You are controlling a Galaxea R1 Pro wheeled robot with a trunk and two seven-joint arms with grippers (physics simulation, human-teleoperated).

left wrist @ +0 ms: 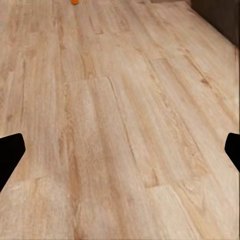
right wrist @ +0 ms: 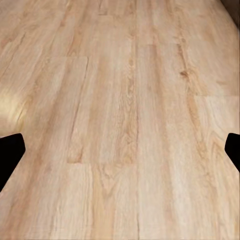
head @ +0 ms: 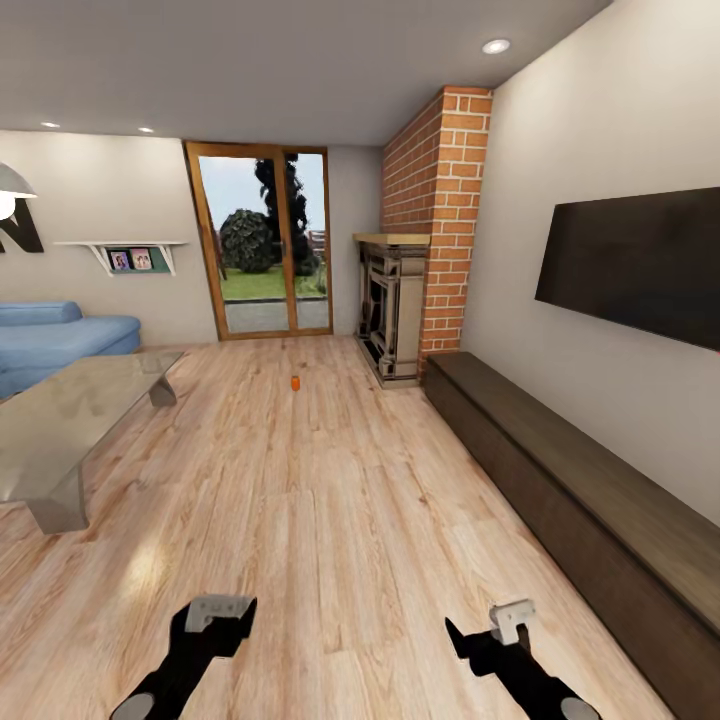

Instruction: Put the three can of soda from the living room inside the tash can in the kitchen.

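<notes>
Both grippers, left (head: 213,612) and right (head: 497,628), hang spread wide and empty over pale grained floorboards (head: 330,520). Beyond, a glass table (head: 70,420) (slab-legged), then one small orange can (head: 296,382) upright near the brick chimney (head: 440,220); the left wrist view catches it too.

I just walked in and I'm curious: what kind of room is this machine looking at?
Most likely a living room in a home. A blue sofa sits by a glass coffee table, a brick chimney rises over a fireplace, and a black TV hangs on the wall.
</notes>
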